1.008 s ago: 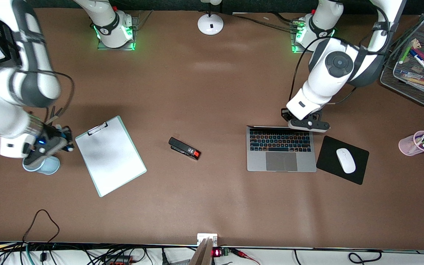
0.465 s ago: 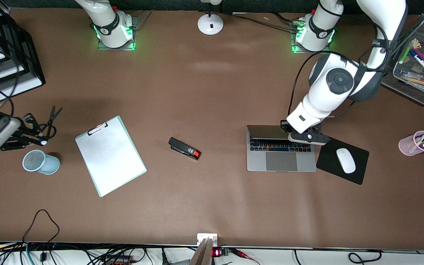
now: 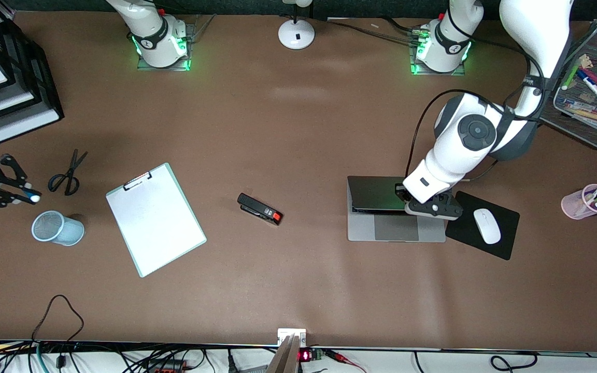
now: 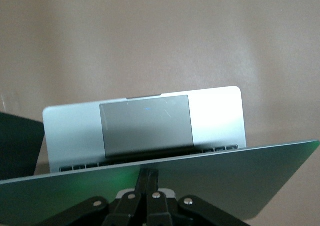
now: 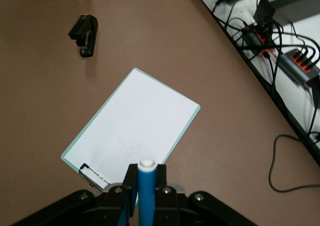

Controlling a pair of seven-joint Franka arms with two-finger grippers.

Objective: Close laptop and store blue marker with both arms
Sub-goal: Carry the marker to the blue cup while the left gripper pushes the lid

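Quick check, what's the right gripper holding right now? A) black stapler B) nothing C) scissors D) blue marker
D: the right wrist view shows the right gripper shut on the blue marker, its white end sticking out above the fingers; in the front view the scissors and the black stapler both lie on the table.

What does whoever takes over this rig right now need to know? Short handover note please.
Left gripper: shut, pressing on the laptop lid, which is partly lowered; keyboard mostly covered, trackpad showing.
Right gripper: shut on the blue marker, up in the air near the mesh pen cup at the right arm's end of the table.
Done: marker picked up.
Left: finish closing the lid; store the marker, likely in the cup.
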